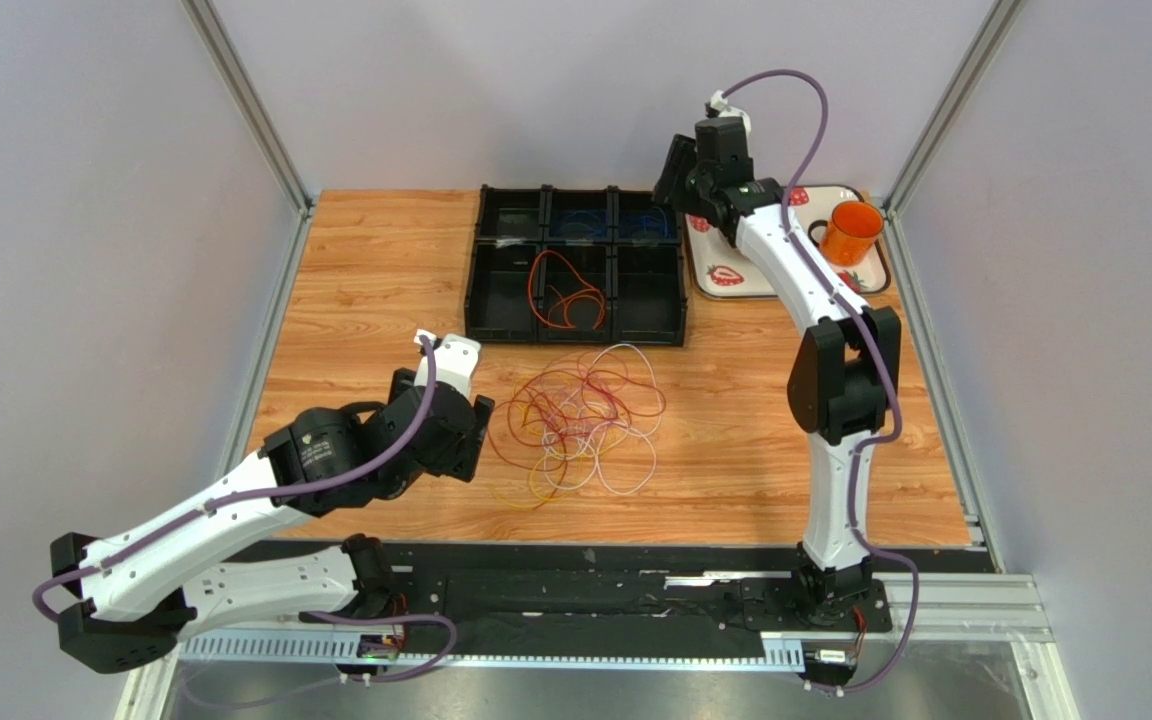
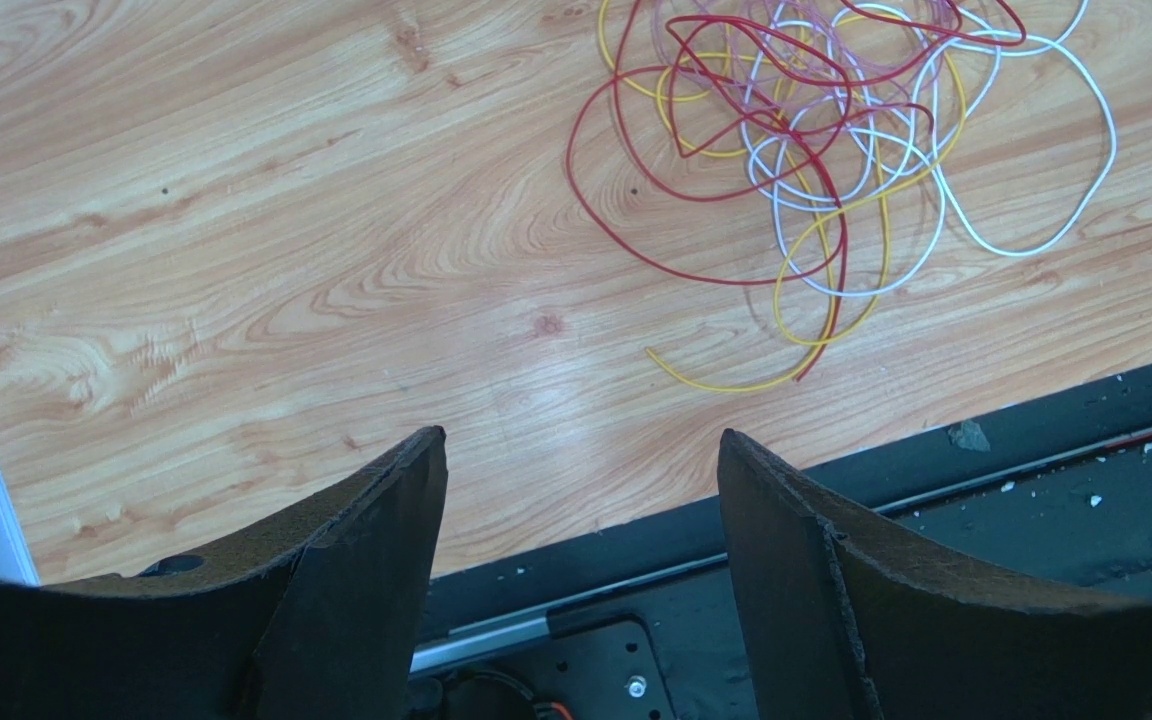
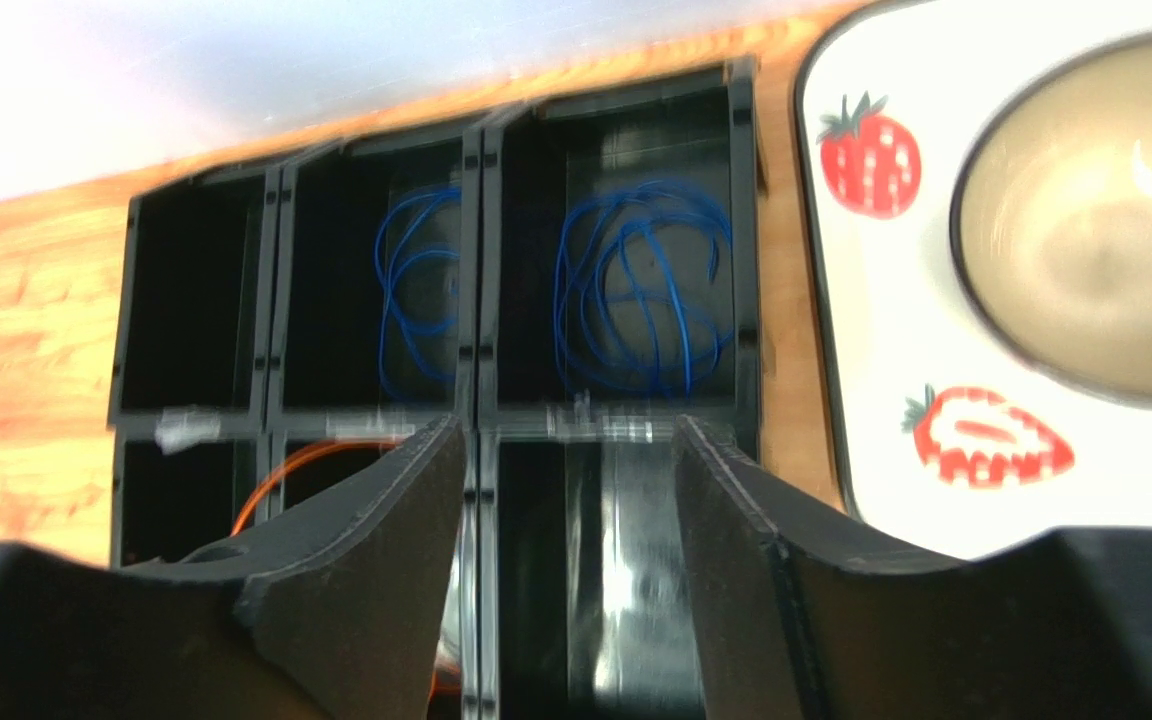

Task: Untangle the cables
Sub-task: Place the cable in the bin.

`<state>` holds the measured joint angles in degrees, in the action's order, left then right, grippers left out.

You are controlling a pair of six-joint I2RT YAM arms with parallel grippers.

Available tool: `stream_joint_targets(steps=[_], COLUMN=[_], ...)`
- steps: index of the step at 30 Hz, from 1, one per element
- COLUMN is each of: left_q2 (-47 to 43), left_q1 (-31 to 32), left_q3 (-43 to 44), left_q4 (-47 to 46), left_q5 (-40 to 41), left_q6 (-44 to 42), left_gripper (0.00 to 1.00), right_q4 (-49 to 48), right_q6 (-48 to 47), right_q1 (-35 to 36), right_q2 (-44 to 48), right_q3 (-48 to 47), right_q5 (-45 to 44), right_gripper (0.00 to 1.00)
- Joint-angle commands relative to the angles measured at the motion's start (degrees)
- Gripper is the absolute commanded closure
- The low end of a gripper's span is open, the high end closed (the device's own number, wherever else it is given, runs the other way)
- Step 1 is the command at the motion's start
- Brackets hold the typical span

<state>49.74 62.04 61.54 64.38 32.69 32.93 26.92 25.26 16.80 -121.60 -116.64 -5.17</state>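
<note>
The cables (image 1: 582,420), a loose knot of red, yellow, white and pinkish loops, lie mid-tabletop toward the near edge, not yet sorted. Three strands are already apart from it in the black compartment tray (image 1: 575,339) by the far edge: an orange-red cable (image 1: 564,300) in the near middle compartment and blue cables (image 3: 642,285) in the far middle and far right ones.

The left gripper (image 2: 582,450) hovers just beside the heap on its left side, jaws apart and empty. The right gripper (image 3: 567,428) hangs over the tray's far right compartments, its jaws likewise spread with nothing between them. A strawberry-printed tray (image 1: 725,278) carrying an orange cup (image 1: 850,233) sits in the far right corner.

The work appears to be mid-sort, one strand at a time, with most of the pile left. The next move likely calls for one arm to pinch a single outlying loop, perhaps the white one at the heap's edge or the yellow end nearest the near edge, and draw it out slowly while the other steadies the rest.

How the strands cross inside the knot cannot be read. The right wrist view is blurred, and its fingers cover much of the near compartments.
</note>
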Motion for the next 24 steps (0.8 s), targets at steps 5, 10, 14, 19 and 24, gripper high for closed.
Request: stream_joint_targets(steps=[5, 10, 14, 19, 24], left_q2=[0.18, 1.15, 3.69, 7.82, 15.38], left_q1=[-0.25, -0.25, -0.25, -0.25, -0.25], left_q3=[0.07, 0.07, 0.6, -2.55, -7.74], left_q4=[-0.57, -0.22, 0.66, -7.39, -16.03], left_q5=[0.98, 1.06, 1.85, -1.56, -4.9], left_q6=[-0.06, 0.56, 3.0, 6.53, 10.58], left_gripper=[0.25, 0.25, 0.25, 0.27, 0.31], right_q4=[-3.01, -3.19, -3.45, -4.42, -4.15], right_q6=[3.48, 5.15, 5.24, 5.85, 6.21], right_q1=[1.48, 4.64, 9.82, 14.92, 16.25], right_q2=[15.15, 23.33, 31.75, 40.03, 49.85], right_q3=[16.77, 29.85, 40.33, 54.73, 64.42], right_q5=[3.15, 5.33, 6.22, 6.05, 5.35], right_gripper=[0.45, 0.46, 0.46, 0.46, 0.46])
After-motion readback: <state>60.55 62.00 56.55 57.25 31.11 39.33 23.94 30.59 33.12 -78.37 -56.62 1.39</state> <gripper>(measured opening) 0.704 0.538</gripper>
